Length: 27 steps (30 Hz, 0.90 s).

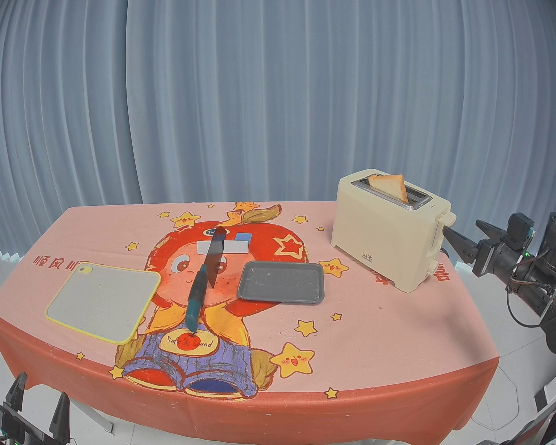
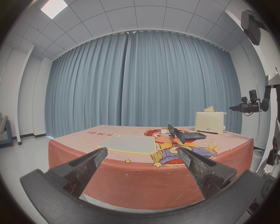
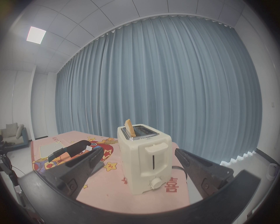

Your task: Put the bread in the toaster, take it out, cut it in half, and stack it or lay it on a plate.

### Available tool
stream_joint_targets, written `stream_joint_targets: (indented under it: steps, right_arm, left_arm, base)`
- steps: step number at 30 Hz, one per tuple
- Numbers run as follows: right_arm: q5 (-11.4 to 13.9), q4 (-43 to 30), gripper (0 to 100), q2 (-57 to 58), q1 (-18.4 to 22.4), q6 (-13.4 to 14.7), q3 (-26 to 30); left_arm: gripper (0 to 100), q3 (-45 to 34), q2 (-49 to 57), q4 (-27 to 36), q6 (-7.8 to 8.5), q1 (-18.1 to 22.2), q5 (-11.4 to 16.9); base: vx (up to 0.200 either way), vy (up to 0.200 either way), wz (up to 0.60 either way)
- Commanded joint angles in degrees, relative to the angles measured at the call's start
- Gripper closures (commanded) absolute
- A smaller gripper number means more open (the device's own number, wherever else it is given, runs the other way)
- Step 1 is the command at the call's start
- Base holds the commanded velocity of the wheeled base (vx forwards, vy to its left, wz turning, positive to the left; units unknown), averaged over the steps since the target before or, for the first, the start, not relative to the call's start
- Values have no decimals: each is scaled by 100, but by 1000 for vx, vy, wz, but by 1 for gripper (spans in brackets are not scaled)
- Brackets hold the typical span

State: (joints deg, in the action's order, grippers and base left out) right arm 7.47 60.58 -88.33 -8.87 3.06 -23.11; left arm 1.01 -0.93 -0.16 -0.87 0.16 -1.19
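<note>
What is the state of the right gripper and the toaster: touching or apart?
Apart. In the right wrist view the open right gripper frames the toaster, with a clear gap on both sides.

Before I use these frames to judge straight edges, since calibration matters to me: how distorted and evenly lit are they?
Head view: fisheye bows the curtain folds and the front edge of the table; light is even, shadows soft. Left wrist view: a ceiling light panel glares white, and the corners vignette dark. Right wrist view: same bowing and vignetting around the toaster.
</note>
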Motion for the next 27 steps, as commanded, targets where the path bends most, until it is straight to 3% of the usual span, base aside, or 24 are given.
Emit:
stream_joint_targets:
  steps: [1, 5, 20, 27]
  right_arm:
    - [9, -441, 0, 607, -71, -34, -9]
    - [0, -837, 0, 765, -132, -60, -35]
    - [-18, -846, 0, 800, -220, -157, 35]
    - [-9, -872, 0, 756, -211, -192, -194]
  left_arm:
    - [0, -101, 31, -2, -1, 2, -4]
    - [0, -101, 31, -2, -1, 2, -4]
    - [0, -101, 31, -2, -1, 2, -4]
    - [0, -101, 31, -2, -1, 2, -4]
  base:
    - [0, 0, 0]
    - [0, 0, 0]
    - [0, 0, 0]
    - [0, 0, 0]
